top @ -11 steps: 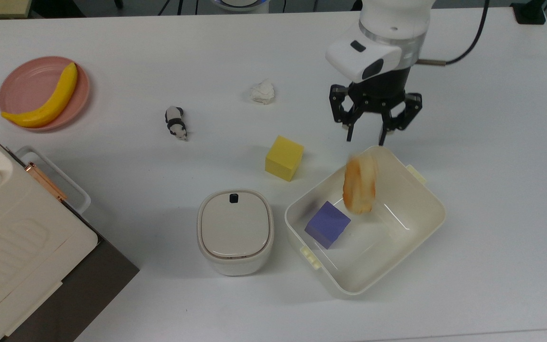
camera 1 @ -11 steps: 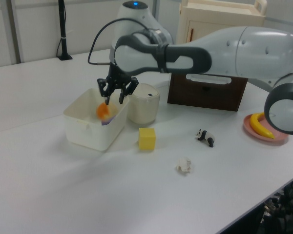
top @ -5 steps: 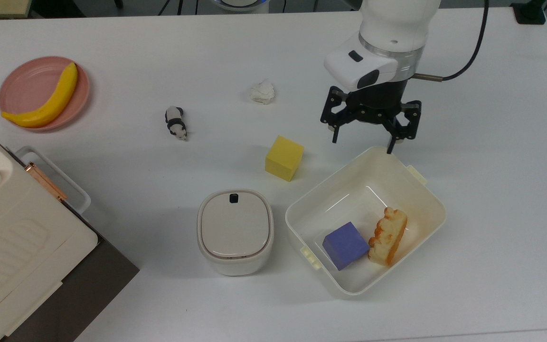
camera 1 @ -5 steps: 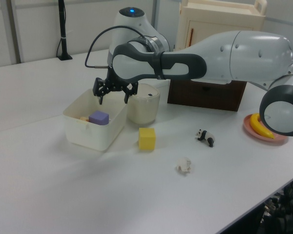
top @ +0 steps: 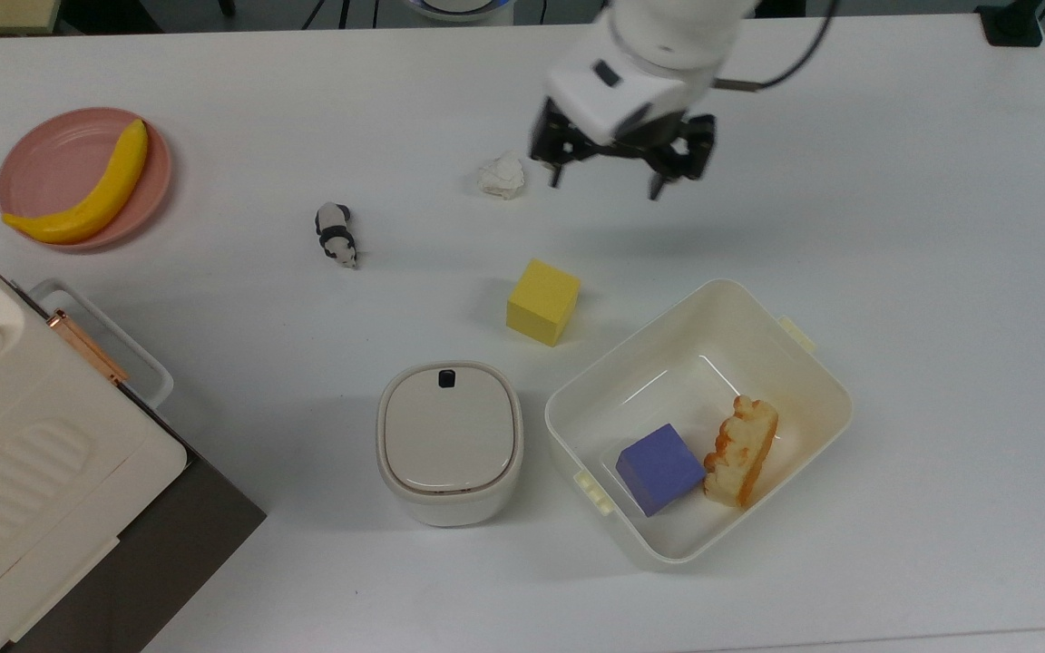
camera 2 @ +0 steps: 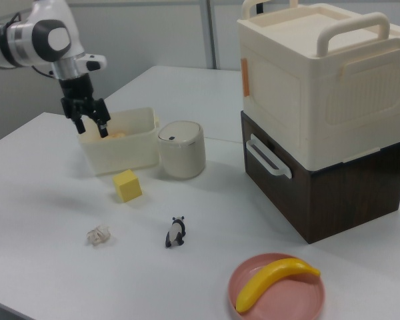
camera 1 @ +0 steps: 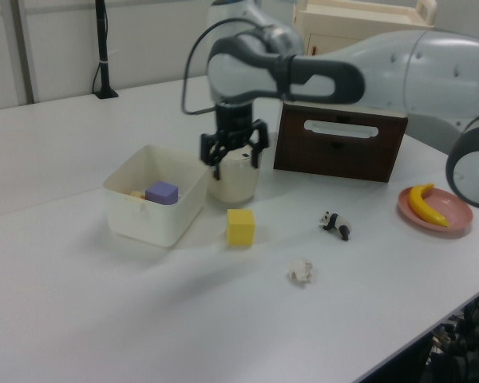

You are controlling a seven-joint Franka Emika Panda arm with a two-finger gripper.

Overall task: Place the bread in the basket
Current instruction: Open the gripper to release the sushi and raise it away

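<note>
Banana on pink plate at the top view's left; panda figure, white wad, yellow cube; gripper fingers spread, holding nothing, above bare table; bread inside basket, touching purple cube.

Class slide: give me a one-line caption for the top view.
Bread lies in the basket beside a purple cube, the open, empty hand hanging above the table.

Lab: white table; partition walls
</note>
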